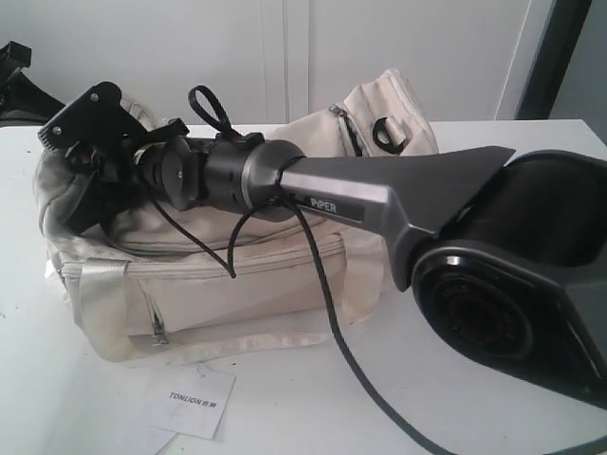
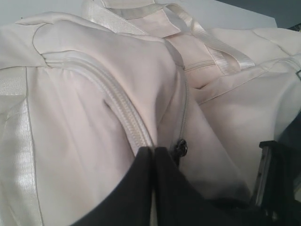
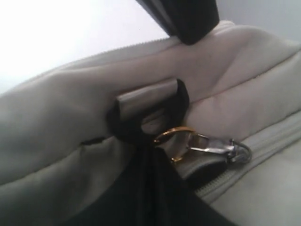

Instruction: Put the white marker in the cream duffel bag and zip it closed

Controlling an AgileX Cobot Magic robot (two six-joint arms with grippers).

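The cream duffel bag (image 1: pixel 237 275) lies on the white table. My right arm reaches across it to its left end. In the right wrist view my right gripper (image 3: pixel 149 149) is shut just under a black strap clip (image 3: pixel 150 106). It seems to pinch the gold ring (image 3: pixel 171 141) of the zip pull (image 3: pixel 216 145). In the left wrist view my left gripper (image 2: pixel 154 149) is shut on the bag's fabric (image 2: pixel 84 141) at the zip line, beside a small dark zip slider (image 2: pixel 181 148). The white marker is not in view.
A small white paper tag (image 1: pixel 190 401) lies on the table (image 1: pixel 313 417) in front of the bag. A black cable (image 1: pixel 327 303) hangs from my right arm over the bag's front. The right arm's bulky base (image 1: pixel 531 275) fills the right side.
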